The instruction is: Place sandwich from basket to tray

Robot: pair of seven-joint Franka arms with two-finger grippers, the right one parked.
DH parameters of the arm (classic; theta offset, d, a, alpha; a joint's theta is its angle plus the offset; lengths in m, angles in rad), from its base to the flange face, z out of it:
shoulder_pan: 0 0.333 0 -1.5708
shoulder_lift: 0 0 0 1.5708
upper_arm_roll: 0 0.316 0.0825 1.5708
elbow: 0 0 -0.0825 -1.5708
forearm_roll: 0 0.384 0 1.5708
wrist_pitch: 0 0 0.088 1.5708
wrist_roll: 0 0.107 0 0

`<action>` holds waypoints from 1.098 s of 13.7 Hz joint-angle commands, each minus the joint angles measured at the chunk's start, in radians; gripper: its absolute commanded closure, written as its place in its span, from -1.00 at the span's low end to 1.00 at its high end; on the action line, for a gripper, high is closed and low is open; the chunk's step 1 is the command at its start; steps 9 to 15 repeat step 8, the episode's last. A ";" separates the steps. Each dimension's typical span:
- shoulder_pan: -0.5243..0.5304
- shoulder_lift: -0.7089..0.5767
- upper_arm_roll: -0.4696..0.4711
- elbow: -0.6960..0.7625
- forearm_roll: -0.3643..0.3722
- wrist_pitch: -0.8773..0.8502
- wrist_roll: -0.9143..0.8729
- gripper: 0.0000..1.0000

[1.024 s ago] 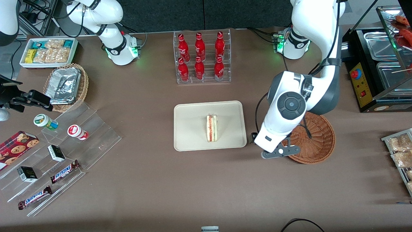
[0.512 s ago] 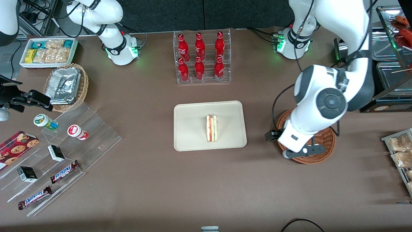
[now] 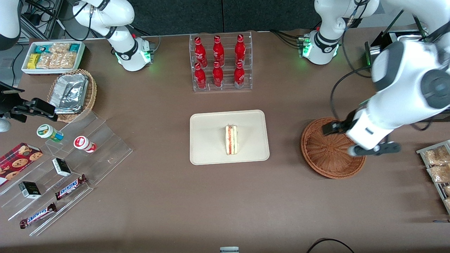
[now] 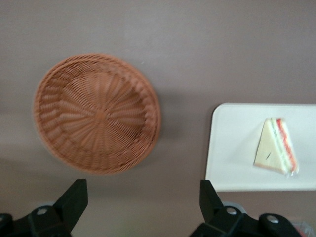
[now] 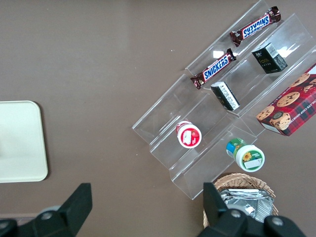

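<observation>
The sandwich (image 3: 231, 140), a pale wedge with red and green filling, lies on the cream tray (image 3: 207, 140) in the middle of the table. It also shows in the left wrist view (image 4: 276, 146) on the tray (image 4: 232, 148). The reddish-brown wicker basket (image 3: 327, 154) stands empty beside the tray, toward the working arm's end; it also shows in the left wrist view (image 4: 97, 113). My left gripper (image 3: 362, 140) hangs open and empty, high above the basket's rim at the working arm's end. In its wrist view the gripper (image 4: 143, 203) has its jaws wide apart over bare table.
A clear rack of red bottles (image 3: 220, 62) stands farther from the front camera than the tray. A clear stepped shelf with snacks (image 3: 66, 158), a tan basket with foil packs (image 3: 72, 93) and a white snack box (image 3: 52, 56) lie toward the parked arm's end. A food warmer (image 3: 415, 70) and bagged snacks (image 3: 436, 165) stand at the working arm's end.
My left arm has swung away from the tray, across the basket toward the working arm's end, and risen. The sandwich stays on the tray.
</observation>
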 commanded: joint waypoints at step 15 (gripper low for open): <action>0.112 -0.259 -0.017 -0.130 0.082 -0.108 0.149 -1.00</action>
